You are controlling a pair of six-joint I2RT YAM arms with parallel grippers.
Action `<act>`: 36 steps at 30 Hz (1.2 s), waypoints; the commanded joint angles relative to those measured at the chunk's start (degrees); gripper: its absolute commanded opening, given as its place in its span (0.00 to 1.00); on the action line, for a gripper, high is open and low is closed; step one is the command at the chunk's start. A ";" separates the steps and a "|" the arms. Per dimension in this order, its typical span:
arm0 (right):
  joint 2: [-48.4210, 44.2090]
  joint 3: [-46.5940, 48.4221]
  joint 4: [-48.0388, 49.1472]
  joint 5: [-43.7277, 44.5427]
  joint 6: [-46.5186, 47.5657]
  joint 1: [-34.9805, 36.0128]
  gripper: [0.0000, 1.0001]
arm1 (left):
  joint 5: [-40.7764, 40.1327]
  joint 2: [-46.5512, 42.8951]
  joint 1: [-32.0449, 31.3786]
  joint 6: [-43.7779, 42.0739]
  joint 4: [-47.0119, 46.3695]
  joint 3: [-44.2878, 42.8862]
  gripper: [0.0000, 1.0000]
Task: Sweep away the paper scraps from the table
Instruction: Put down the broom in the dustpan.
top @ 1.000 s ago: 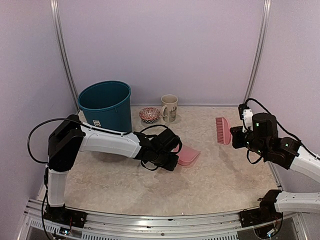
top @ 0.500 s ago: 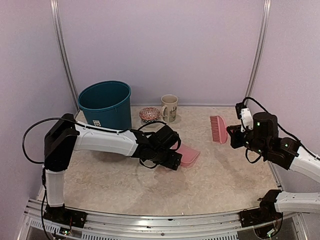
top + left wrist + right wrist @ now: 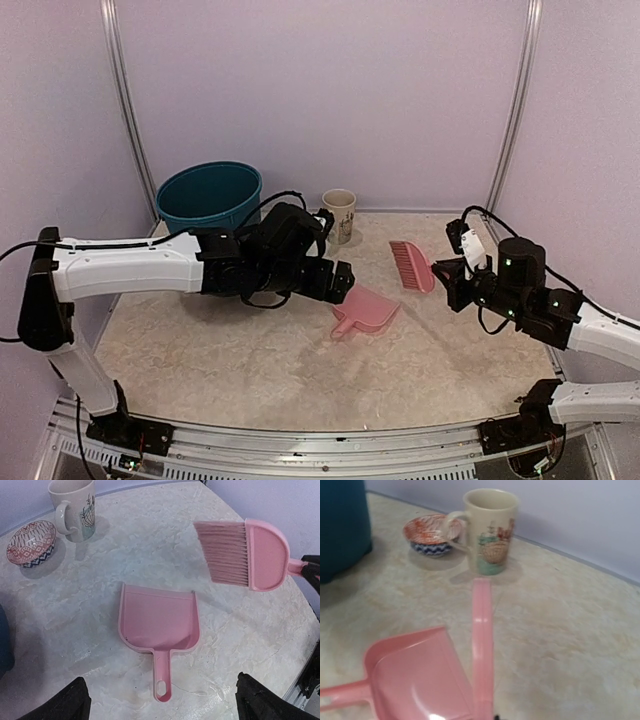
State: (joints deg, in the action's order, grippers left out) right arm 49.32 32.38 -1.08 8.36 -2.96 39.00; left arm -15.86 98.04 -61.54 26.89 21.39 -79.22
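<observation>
No paper scraps show on the table [image 3: 250, 370] in any view. A pink dustpan [image 3: 365, 310] lies flat and empty at the table's middle, its handle [image 3: 161, 677] pointing toward the near edge. My left gripper [image 3: 337, 280] hovers above and just left of it, jaws wide open with nothing between them; in the left wrist view the left gripper [image 3: 166, 706] straddles the handle end from above. My right gripper [image 3: 448, 272] is shut on the handle of a pink brush [image 3: 410, 265], held in the air right of the dustpan with its bristles [image 3: 222, 552] facing left.
A teal bin [image 3: 208, 205] stands at the back left. A cream mug [image 3: 340, 215] and a small patterned bowl [image 3: 31, 542] sit by the back wall. Purple walls close in the table on three sides.
My left gripper opened, let go of the dustpan and lifted up and back to the left. The dustpan now lies free on the table. My right arm carried the brush left, toward the dustpan.
</observation>
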 commanded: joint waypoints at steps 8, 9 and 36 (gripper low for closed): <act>4.43 -4.24 14.59 7.60 23.21 10.29 0.00 | 1.43 -15.73 4.83 -5.19 2.12 4.42 0.99; 4.91 -4.37 15.09 8.25 24.28 10.81 0.00 | 4.43 -16.88 6.43 -5.48 1.79 4.99 0.99; 35.63 -5.18 41.40 34.65 47.01 23.49 0.00 | 9.58 -35.59 17.48 -12.60 5.71 12.89 0.99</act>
State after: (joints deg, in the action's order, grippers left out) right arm 83.35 25.39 36.10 38.61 41.56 61.10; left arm -6.48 62.61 -44.64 16.23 26.30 -68.20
